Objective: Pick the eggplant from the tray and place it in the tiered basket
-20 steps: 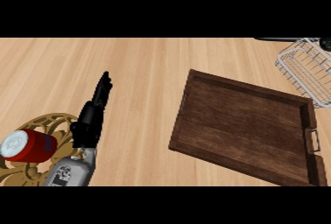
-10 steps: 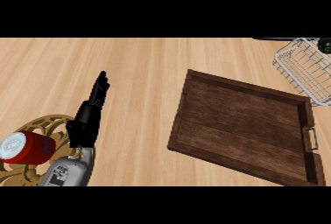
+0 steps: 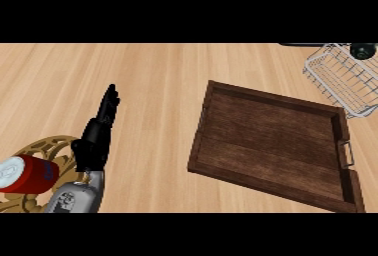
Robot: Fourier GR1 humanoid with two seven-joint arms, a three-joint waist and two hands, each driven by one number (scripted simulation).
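Note:
The dark wooden tray (image 3: 275, 142) lies at the centre right of the counter, and nothing lies in it. I see no eggplant on the tray or on the counter. The wire tiered basket (image 3: 341, 76) stands at the upper right, partly cut off by the frame. A dark round shape (image 3: 362, 50) sits at its top edge; I cannot tell what it is. My left hand (image 3: 97, 140) is open at the lower left, fingers straight and pointing away, well left of the tray. My right hand does not show.
A red can (image 3: 23, 173) stands on a gold openwork trivet (image 3: 47, 148) at the lower left corner, just beside my left forearm. Bare wooden counter (image 3: 155, 90) lies between my left hand and the tray.
My left hand and the can have drifted slightly left and down in the view. The tray stays bare throughout.

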